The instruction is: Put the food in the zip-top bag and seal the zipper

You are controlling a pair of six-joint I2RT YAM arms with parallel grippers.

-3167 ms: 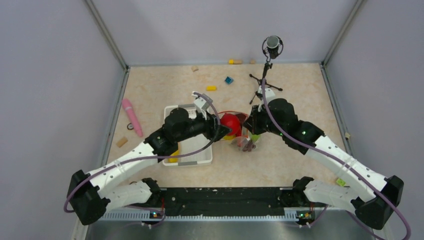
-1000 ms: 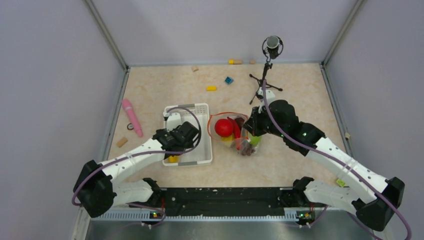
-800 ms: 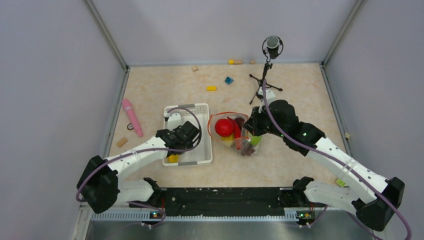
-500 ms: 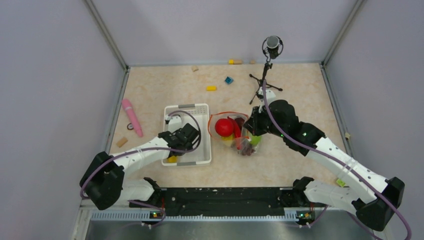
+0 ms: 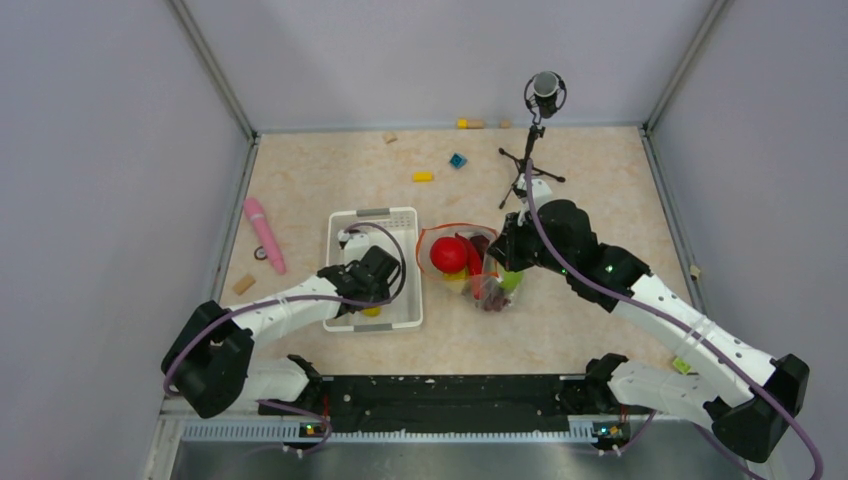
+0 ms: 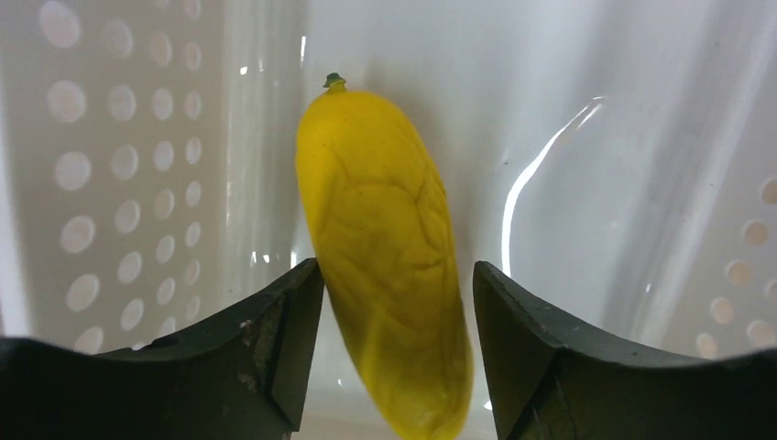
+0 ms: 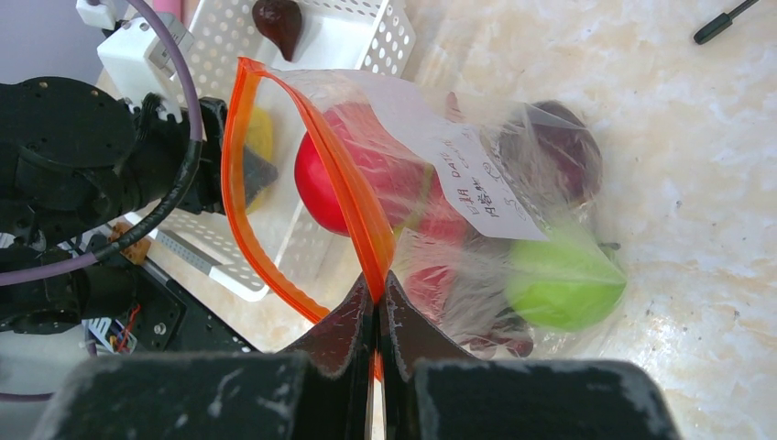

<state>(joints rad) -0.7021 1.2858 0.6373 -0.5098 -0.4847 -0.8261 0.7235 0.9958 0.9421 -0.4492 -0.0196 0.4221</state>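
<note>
Yellow piece (image 6: pixel 376 202) is straddled lengthwise by unclenched left gripper (image 6: pixel 396 275), axis running straight ahead; zipper (image 7: pixel 341 188) is pinched by right gripper (image 7: pixel 377 280).

**Head count: two arms, one bag, one basket**

There are two arms, so two grippers: the left gripper (image 6: pixel 396 275) and the right gripper (image 7: pixel 377 289). The single white basket (image 5: pixel 372 213) holds two toys, one yellow piece (image 6: pixel 385 238) and one maroon fruit (image 7: pixel 278 23). The single zip-top bag (image 7: pixel 481 183) shows one red apple (image 7: pixel 321 179), one green fruit (image 7: pixel 561 280), one dark purple fruit (image 7: pixel 561 151) and one red chili (image 5: pixel 472 252). Lying loose are one pink stick (image 5: pixel 264 233), one blue block (image 5: pixel 457 160) and one yellow block (image 5: pixel 422 177). One microphone stand (image 5: pixel 530 160) is here too.
</note>
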